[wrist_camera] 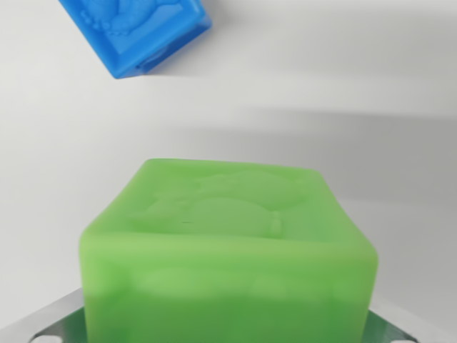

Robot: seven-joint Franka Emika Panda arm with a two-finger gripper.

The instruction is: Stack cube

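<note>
Jaws: both fingers hidden; only metal slivers of the gripper (pixel 228 336) show at the bottom corners, either side of the green cube (pixel 228 264); the cube fills the space between them and looks clamped — a judgement from how it sits, since the pads themselves are out of sight
Green cube: right at the jaws, centred, embossed top face up toward the camera; edges roughly square to the view, so no long axis to speak of
Blue cube (pixel 136 32): ahead of the jaws and off to the wrist view's left, well apart from the green one; cut off by the top edge; turned at an angle to the green cube's edges
Table (pixel 371 93): plain white, nothing between the two cubes
Step, as I judge it: green cube in hand, not yet stacked
Key relation: target lies forward and to the wrist view's left — the coming move would need travel that way, plus some wrist twist if the faces are to line up
</note>
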